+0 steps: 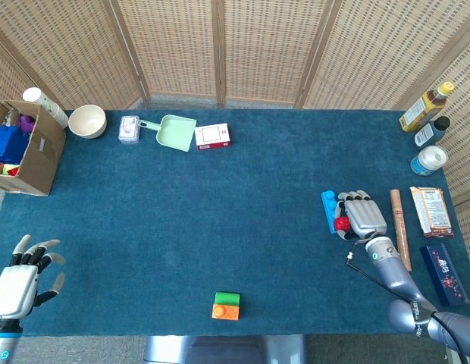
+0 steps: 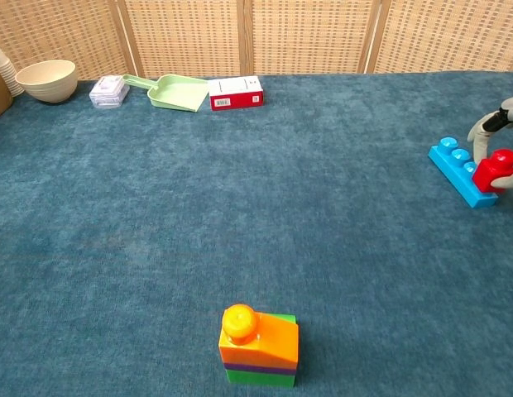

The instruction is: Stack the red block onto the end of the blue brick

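The blue brick [image 1: 328, 211] lies on the blue cloth at the right, also seen in the chest view [image 2: 452, 164]. The red block [image 1: 341, 224] sits at the brick's near end [image 2: 495, 169], overhanging a little to the right. My right hand [image 1: 364, 216] lies over it from the right, and its fingers [image 2: 486, 126] and thumb pinch the block. Most of that hand is cut off by the chest view's edge. My left hand [image 1: 19, 284] hovers at the near left corner with fingers spread, holding nothing.
An orange and green block stack [image 2: 258, 346] stands near the front middle. A bowl [image 1: 87, 120], a green dustpan [image 1: 172, 131] and a red-white box [image 1: 212, 136] line the far edge. A cardboard box [image 1: 23, 148] is at the left; bottles [image 1: 426, 106] and packets [image 1: 430, 210] are at the right.
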`<state>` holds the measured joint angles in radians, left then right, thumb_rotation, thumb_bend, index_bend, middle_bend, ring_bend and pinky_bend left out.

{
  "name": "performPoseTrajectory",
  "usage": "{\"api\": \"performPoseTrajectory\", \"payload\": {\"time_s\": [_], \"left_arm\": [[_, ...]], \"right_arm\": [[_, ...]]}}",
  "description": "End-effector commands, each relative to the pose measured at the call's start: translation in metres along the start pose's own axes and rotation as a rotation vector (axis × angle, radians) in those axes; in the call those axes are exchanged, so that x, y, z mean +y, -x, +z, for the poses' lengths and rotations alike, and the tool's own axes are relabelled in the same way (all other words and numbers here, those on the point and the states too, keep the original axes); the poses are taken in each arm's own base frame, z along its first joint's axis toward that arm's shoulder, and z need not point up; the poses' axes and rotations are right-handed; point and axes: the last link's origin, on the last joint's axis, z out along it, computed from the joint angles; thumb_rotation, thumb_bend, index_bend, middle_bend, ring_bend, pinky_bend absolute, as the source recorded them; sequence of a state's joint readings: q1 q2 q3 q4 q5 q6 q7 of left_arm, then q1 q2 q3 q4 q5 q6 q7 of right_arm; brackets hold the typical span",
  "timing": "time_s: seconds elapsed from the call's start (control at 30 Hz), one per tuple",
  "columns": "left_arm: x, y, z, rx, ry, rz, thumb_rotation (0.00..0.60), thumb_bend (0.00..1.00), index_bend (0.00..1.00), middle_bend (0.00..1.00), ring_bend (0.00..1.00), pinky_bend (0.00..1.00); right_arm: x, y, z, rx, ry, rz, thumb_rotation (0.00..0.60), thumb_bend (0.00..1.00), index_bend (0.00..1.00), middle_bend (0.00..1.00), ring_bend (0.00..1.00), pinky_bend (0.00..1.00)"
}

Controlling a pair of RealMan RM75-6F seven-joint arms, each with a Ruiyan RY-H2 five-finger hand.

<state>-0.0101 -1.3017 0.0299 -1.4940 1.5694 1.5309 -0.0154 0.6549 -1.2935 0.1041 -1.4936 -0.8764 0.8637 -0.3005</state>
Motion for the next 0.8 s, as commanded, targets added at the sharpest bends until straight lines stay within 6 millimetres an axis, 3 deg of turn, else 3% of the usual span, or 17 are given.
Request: {"api": "performPoseTrajectory", "payload": {"time_s": [0.03, 0.8], "left_arm": [[-0.0002, -0.0004, -0.0002, 0.002, -0.001, 0.000, 0.600, 0.47, 0.45, 0.25, 0.23, 0.03], [-0.0003, -0.0037, -0.0013, 0.012, -0.003, 0.005, 0.600, 0.47, 0.45, 0.25, 0.23, 0.03]], "right_arm": [[0.0007, -0.0002, -0.0002, -0.001, 0.002, 0.001, 0.600, 0.28, 0.55, 0.20, 0.14, 0.12], [0.0104, -0.0013, -0.0013, -0.012, -0.003, 0.091, 0.600, 0.28, 0.57, 0.20, 0.14, 0.12]]}}
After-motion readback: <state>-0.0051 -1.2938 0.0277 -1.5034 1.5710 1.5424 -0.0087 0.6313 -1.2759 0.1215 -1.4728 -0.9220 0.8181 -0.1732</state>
